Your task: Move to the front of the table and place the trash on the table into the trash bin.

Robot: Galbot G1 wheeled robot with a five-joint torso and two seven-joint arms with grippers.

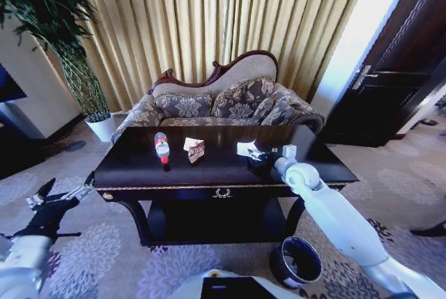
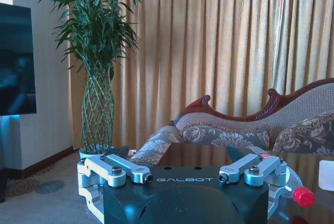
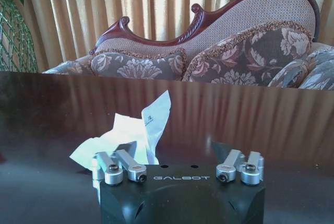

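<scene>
The dark glossy table (image 1: 139, 170) stands in front of me. On it lie a clear bottle (image 1: 162, 147) with a red cap (image 2: 303, 196), a brown-and-white wrapper (image 1: 196, 150) and a white paper scrap (image 1: 245, 148). My right gripper (image 1: 261, 154) is low over the table's right part, just short of the paper scrap (image 3: 130, 130). Its jaws stand open, and the scrap lies in front of one finger (image 3: 128, 161), not gripped. My left gripper (image 1: 59, 198) hangs open beside the table's left end, higher than the top. The dark round trash bin (image 1: 296, 261) sits on the carpet under my right arm.
A patterned sofa (image 1: 223, 100) stands close behind the table. A white plant pot (image 1: 104, 128) with a tall plant is at the back left, near a dark screen (image 2: 15, 59). A dark door (image 1: 397, 69) is at the right. Open carpet lies on both sides.
</scene>
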